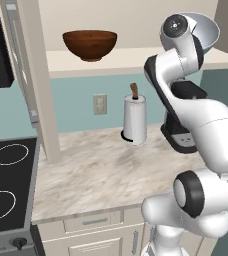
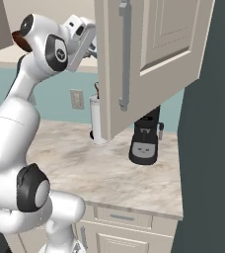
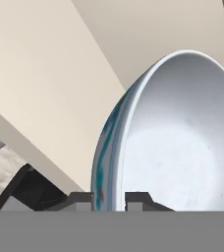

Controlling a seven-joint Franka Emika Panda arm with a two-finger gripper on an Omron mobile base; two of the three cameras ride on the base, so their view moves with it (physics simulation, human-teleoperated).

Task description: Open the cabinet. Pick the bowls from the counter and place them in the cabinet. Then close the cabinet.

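Up at the open cabinet (image 2: 154,64), the claw (image 3: 109,199) is clamped on the rim of the white bowl (image 3: 182,142), holding it tilted above the shelf (image 1: 136,60). Nearby, the brown bowl (image 1: 90,45) sits on that shelf, above the worktop (image 1: 111,170).

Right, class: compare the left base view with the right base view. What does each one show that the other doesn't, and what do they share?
Left base view: the black stovetop beside the counter.
Right base view: the panelled front of an open cabinet door and its bar handle.
Both: the counter, paper towel roll, wall outlet, coffee machine and the arm.
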